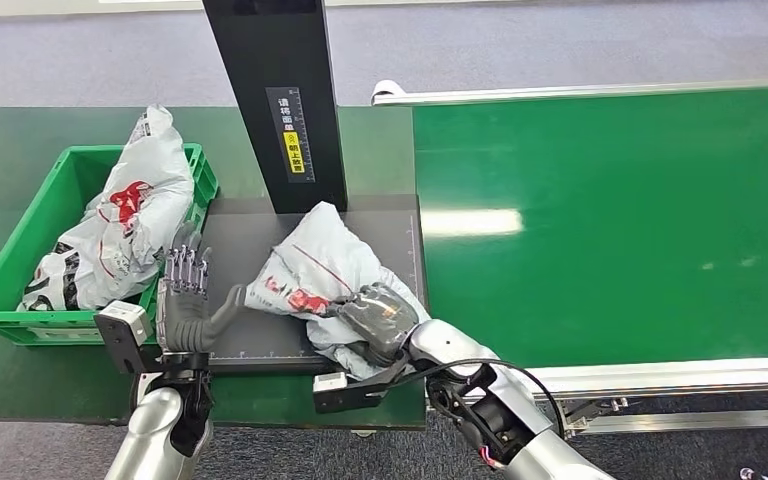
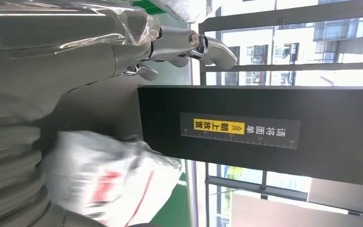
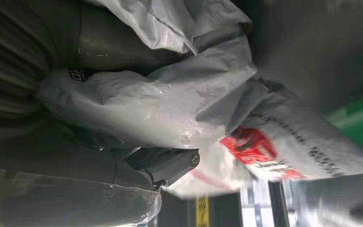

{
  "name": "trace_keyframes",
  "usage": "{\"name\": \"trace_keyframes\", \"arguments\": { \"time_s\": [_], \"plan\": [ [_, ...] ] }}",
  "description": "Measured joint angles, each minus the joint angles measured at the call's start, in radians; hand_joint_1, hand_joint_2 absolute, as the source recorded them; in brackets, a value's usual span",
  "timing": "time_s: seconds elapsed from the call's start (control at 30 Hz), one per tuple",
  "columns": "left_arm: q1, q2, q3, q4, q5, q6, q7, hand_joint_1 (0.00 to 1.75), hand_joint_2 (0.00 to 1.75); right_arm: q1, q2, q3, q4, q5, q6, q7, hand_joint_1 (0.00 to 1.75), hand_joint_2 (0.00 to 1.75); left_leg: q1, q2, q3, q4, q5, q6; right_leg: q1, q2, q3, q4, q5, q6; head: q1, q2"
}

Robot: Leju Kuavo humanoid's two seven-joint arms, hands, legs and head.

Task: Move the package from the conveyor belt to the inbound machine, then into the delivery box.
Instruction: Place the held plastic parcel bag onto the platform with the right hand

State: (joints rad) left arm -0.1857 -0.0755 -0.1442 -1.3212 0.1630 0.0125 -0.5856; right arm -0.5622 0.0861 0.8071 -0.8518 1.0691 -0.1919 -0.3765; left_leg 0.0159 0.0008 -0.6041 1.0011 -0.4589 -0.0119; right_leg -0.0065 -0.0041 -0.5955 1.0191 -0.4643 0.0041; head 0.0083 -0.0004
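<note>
Green table (image 1: 0,390) on grey office floor, conveyor belt (image 1: 610,220) stretching right. Dark scanner platform (image 1: 245,245) in the middle, black post (image 1: 278,100) with a yellow label at its far edge. White plastic package (image 1: 320,265) with red print held up over the platform, gripped at its near right side by the right hand (image 1: 375,320), fingers wrapped into the crumpled plastic. Left hand (image 1: 188,290) upright just left of the package, fingers spread, holding nothing. Green crate (image 1: 20,245) at far left, two similar bags (image 1: 130,215) inside.
</note>
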Motion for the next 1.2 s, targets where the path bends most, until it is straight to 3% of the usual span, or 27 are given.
{"name": "trace_keyframes", "arguments": {
  "time_s": [0.1,0.13,0.4,0.5,0.6,0.77,0.9,1.1,1.2],
  "plan": [
    [-0.002,0.000,0.000,0.006,0.002,-0.001,0.000,0.00,1.75,-0.016,0.006,0.037,0.040,0.011,-0.038,0.001,0.31,1.75,0.000,0.000,0.001,0.000,0.000,0.000,0.000,0.000,0.000,0.000,0.000,0.000,0.000,0.000],
    [-0.004,0.000,0.000,0.009,0.002,-0.002,0.000,0.00,1.75,-0.020,0.008,0.046,0.047,0.014,-0.049,0.003,0.00,1.75,0.000,0.000,0.001,0.000,0.000,0.000,0.000,0.000,0.001,0.000,0.000,0.000,0.000,0.000],
    [-0.007,-0.001,0.000,0.013,0.005,0.000,0.002,0.00,1.75,-0.027,0.014,0.063,0.056,0.010,-0.170,0.039,0.00,1.75,0.000,0.000,0.001,0.000,0.000,0.000,0.000,0.000,0.001,0.000,0.000,0.000,0.000,0.000],
    [-0.008,-0.002,0.000,0.013,0.006,0.003,0.003,0.00,1.75,-0.020,0.014,0.045,0.036,-0.047,-0.234,-0.002,0.00,1.75,0.000,0.000,0.001,0.000,0.000,0.000,0.000,0.000,0.000,0.000,0.000,0.000,0.000,0.000],
    [-0.011,-0.006,-0.001,0.013,0.007,0.010,0.002,0.00,1.75,0.004,0.013,-0.001,-0.016,-0.210,-0.238,-0.093,0.00,1.75,0.000,0.001,0.001,0.000,0.000,0.000,0.000,0.000,0.000,0.000,0.000,0.000,0.000,0.000],
    [-0.015,-0.011,-0.003,0.013,0.004,0.020,-0.004,0.00,1.75,0.049,0.006,-0.106,-0.113,-0.571,-0.026,-0.220,0.00,1.75,0.000,0.001,0.001,0.000,0.000,0.000,0.000,0.000,0.000,0.000,0.000,0.000,0.000,0.000],
    [-0.017,-0.011,-0.006,0.013,0.000,0.021,-0.008,0.00,1.75,0.067,0.003,-0.158,-0.160,-0.675,0.072,-0.246,0.00,1.75,0.000,0.001,0.001,0.000,0.000,0.000,0.000,0.000,0.000,0.000,0.000,0.000,0.000,0.000],
    [-0.018,-0.011,-0.027,0.013,-0.043,0.015,-0.027,0.00,1.75,0.089,-0.004,-0.223,-0.210,-0.933,0.333,-0.277,0.00,1.75,0.000,0.001,0.001,0.000,0.000,0.000,0.000,0.000,0.000,0.000,0.000,0.000,0.000,0.000],
    [-0.015,-0.010,-0.043,0.012,-0.085,0.012,-0.035,0.00,1.75,0.091,-0.010,-0.256,-0.220,-1.023,0.398,-0.269,0.00,1.75,0.000,0.001,0.001,0.000,0.000,0.000,0.000,0.000,0.001,0.000,0.000,0.000,0.000,0.000]
  ]
}}
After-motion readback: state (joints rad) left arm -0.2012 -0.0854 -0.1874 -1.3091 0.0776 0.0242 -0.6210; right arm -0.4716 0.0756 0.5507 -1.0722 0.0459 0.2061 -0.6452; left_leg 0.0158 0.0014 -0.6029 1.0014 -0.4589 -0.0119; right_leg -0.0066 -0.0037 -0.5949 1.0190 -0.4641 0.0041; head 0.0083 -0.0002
